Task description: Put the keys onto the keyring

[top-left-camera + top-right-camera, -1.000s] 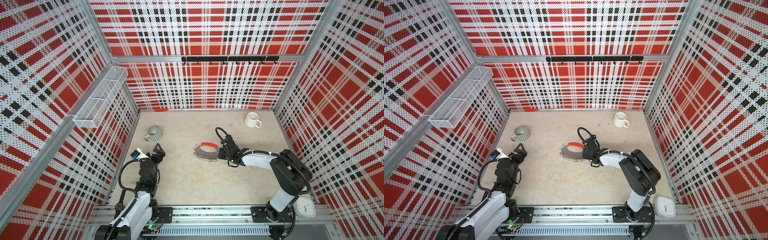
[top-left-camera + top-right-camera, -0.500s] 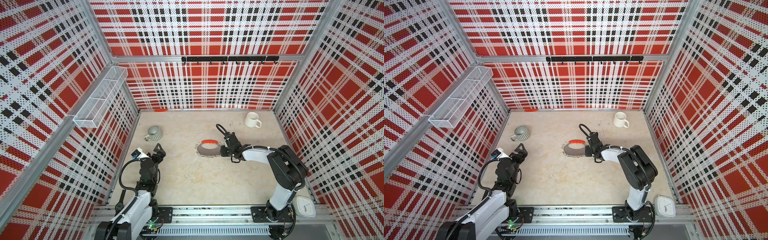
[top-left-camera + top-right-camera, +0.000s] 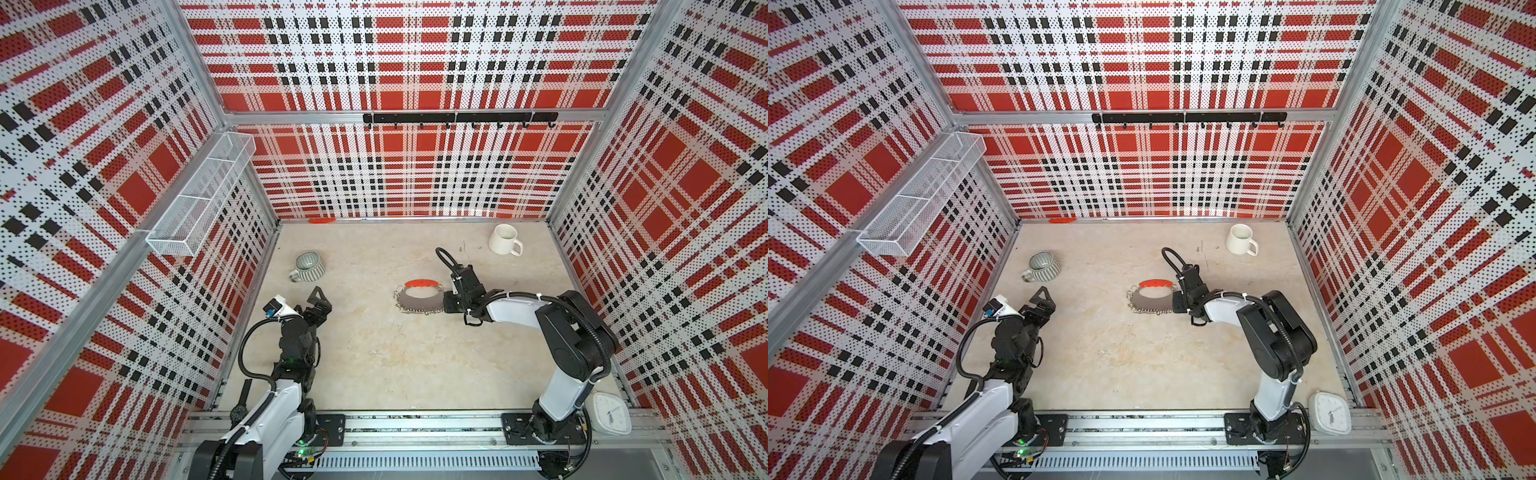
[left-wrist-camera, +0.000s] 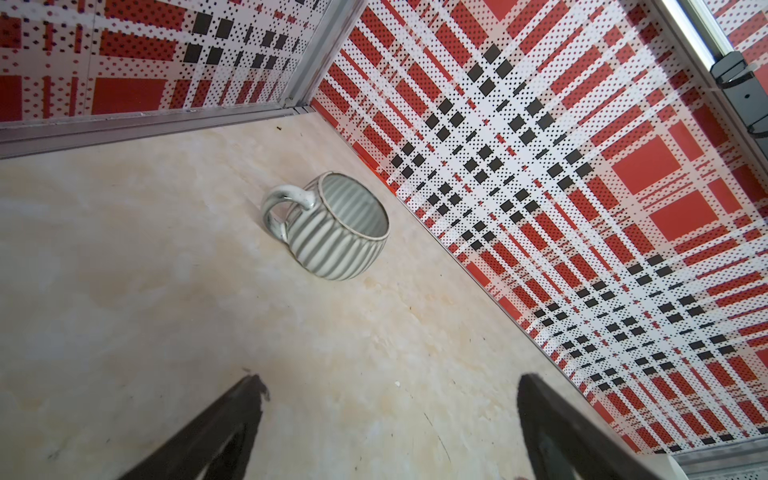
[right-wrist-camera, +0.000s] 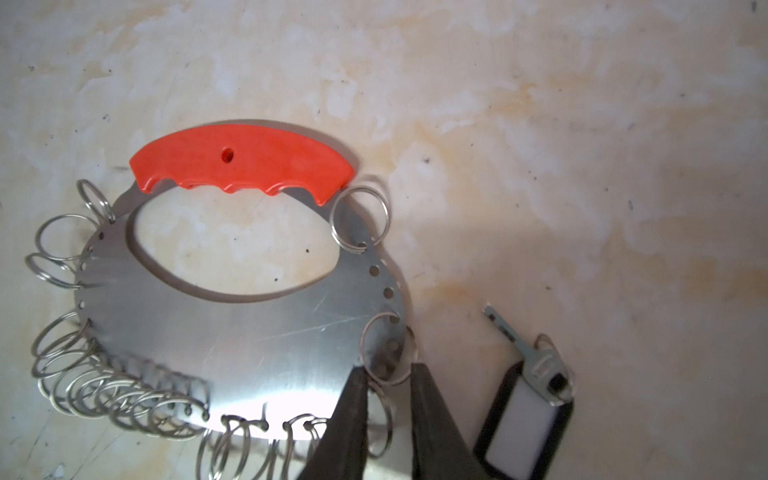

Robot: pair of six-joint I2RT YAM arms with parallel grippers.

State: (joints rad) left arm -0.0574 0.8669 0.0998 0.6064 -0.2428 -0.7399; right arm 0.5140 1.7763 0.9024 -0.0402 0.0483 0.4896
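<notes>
Your right gripper (image 5: 388, 370) has narrow jaws, set over the rim of the keyring (image 5: 249, 332). The keyring is a flat grey metal plate with an oval hole, one red curved handle and many small silver wire loops. One loop lies between the fingers (image 5: 349, 415), but you cannot tell if they pinch it. In both top views this is at 4 o'clock of the plate.

The keys (image 5: 538, 370), one tiny silver key joined to a black oblong tag, lie on the table (image 5: 540, 124) just beside that gripper, apart from the keyring.

Your left gripper (image 4: 390, 379), at 9 o'clock from the keyring, is wide and holds nothing.

Two mugs stand upright: a ribbed grey-green ceramic mug (image 4: 340, 232) at 10 o'clock and a plain white mug (image 3: 502, 240) at 2 o'clock. Both show bare insides.
</notes>
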